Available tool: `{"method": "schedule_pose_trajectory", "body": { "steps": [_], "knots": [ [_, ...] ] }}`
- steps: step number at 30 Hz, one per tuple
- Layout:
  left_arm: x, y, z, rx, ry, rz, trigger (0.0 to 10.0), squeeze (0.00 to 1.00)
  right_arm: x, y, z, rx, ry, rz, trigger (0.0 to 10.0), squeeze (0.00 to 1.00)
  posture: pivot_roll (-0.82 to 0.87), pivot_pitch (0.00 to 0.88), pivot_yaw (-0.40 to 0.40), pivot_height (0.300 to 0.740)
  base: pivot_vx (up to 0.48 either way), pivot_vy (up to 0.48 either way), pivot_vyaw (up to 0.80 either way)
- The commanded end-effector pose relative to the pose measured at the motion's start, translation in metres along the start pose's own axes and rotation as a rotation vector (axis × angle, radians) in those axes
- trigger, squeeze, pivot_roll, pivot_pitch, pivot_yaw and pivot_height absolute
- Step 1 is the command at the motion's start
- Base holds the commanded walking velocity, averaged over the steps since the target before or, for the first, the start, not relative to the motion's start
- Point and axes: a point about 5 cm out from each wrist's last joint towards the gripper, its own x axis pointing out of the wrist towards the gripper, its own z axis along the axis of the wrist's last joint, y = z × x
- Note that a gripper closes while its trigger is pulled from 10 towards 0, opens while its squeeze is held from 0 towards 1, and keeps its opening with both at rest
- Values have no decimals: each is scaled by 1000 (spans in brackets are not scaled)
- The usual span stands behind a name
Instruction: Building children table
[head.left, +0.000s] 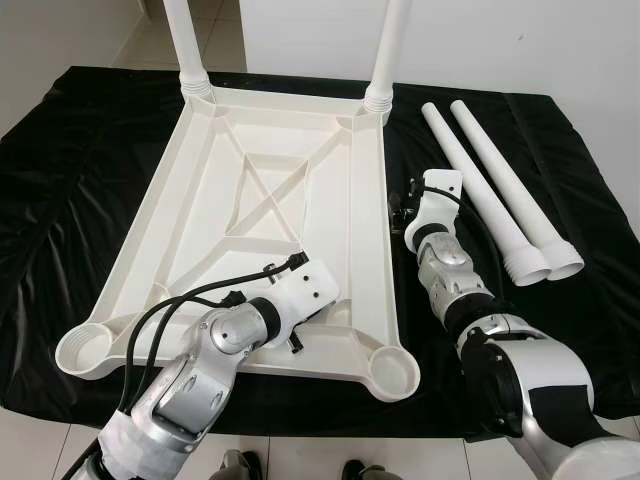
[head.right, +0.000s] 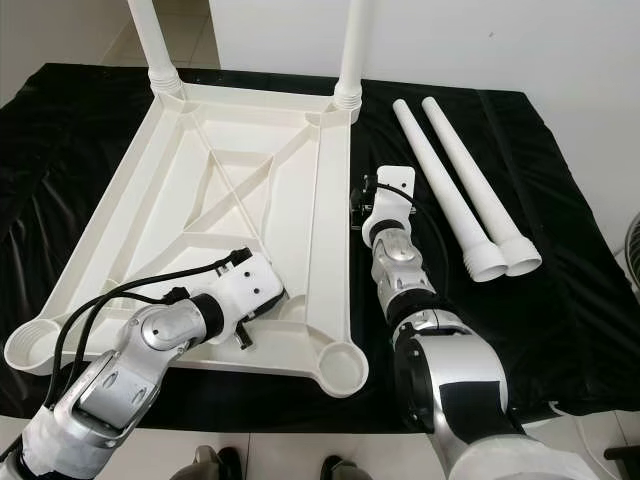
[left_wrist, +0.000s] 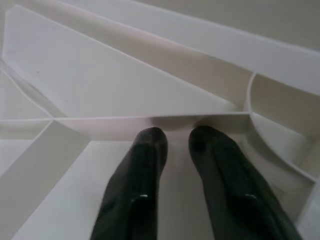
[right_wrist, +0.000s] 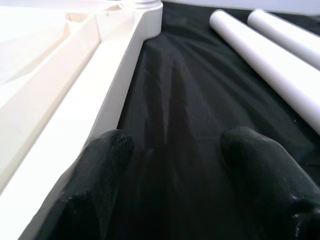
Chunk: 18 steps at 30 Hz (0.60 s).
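A white plastic table top (head.left: 368, 220) lies upside down on a black cloth. Two white legs (head.left: 185, 40) (head.left: 388, 45) stand in its far corner sockets. The near sockets (head.left: 85, 350) (head.left: 392, 372) hold nothing. Two loose legs (head.left: 476, 185) (head.left: 514, 180) lie side by side on the cloth to the right. My left gripper (left_wrist: 177, 137) is partly open and holds nothing, its tips against a rib inside the underside near the front right corner. My right gripper (right_wrist: 172, 142) is open just above the cloth, beside the top's right rim.
The black cloth (head.left: 80, 160) covers the whole work surface; its front edge (head.left: 300, 425) drops to a tiled floor. A white wall (head.left: 500, 40) stands behind. Bare cloth lies between the top's right rim and the loose legs.
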Motion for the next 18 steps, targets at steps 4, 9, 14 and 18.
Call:
{"method": "schedule_pose_trajectory", "body": {
  "steps": [4,9,14,18],
  "knots": [
    [0,-1,17,-27,-116,-73,10000,1000,-10,15,-4,-14,-75,83,10000,0,81,209,-21,740,0,0,0],
    [-2,3,18,13,-123,-71,10000,1000,-13,10,2,-19,-132,79,10000,0,80,204,-20,740,0,0,0],
    [-8,13,28,5,-191,-40,10000,0,-21,-2,14,-12,-236,60,10000,0,77,174,-18,740,0,0,0],
    [-9,20,34,-73,-251,8,10000,0,-29,-13,24,-12,-299,28,10000,0,68,145,-15,740,0,0,0]
  ]
}}
